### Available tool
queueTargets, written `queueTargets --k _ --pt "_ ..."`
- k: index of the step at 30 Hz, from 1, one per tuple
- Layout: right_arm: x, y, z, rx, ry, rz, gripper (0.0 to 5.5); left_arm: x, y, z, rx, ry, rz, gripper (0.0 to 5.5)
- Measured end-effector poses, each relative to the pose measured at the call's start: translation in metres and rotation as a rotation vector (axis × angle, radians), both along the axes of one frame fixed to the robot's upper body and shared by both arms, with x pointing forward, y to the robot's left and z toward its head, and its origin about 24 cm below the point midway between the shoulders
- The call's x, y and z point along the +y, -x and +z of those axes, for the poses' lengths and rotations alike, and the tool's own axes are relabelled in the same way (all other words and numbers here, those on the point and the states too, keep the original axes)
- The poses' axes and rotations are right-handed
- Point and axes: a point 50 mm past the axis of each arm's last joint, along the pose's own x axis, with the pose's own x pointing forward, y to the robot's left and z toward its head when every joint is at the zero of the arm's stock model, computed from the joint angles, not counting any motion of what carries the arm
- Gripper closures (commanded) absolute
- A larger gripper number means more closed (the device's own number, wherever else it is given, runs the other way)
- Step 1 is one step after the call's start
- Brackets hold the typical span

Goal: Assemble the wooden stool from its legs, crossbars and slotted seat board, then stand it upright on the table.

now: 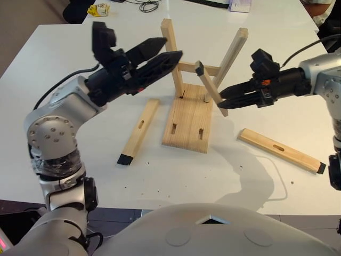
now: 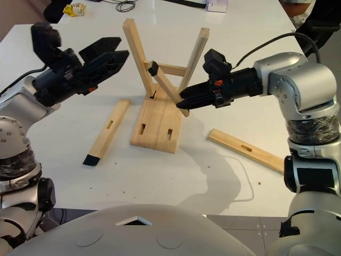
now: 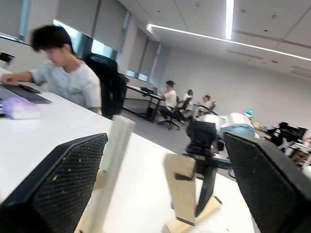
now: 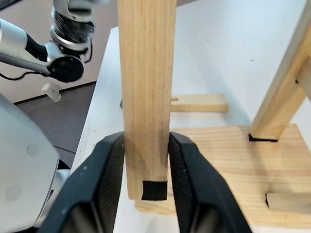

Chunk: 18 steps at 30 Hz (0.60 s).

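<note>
My right hand (image 1: 224, 101) grips 1 tilted crossbar (image 1: 208, 82) over the seat board (image 1: 186, 140), my left hand (image 1: 169, 49) hangs open; next, its tip needs a slot (image 1: 201, 133).

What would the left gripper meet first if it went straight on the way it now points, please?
Probably the crossbar held by the right gripper, just ahead of the open left gripper; depth is unclear.

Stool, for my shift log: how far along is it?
Done: two legs joined by a crossbar stand on the flat seat board. In hand: the right gripper clamps a third piece, tilted over the board; the left gripper is open and empty. Left: two loose pieces to fit, then turning it upright.
</note>
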Motion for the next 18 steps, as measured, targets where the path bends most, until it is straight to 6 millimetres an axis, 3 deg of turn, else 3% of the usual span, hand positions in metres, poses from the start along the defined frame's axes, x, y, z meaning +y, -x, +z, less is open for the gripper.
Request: queueTargets --k 6,16,18 --pt "0.014 0.002 0.002 0.011 -0.053 0.036 4.18 -0.006 0.006 -0.014 0.054 -0.026 -0.072 1.09" --pt "0.029 0.009 0.001 0.06 -0.101 0.1 4.18 -0.02 0.011 -0.015 0.079 0.007 -0.189 1.09" --pt "0.031 0.01 0.0 0.067 -0.101 0.107 4.18 -0.022 0.014 -0.013 0.073 0.018 -0.218 1.35"
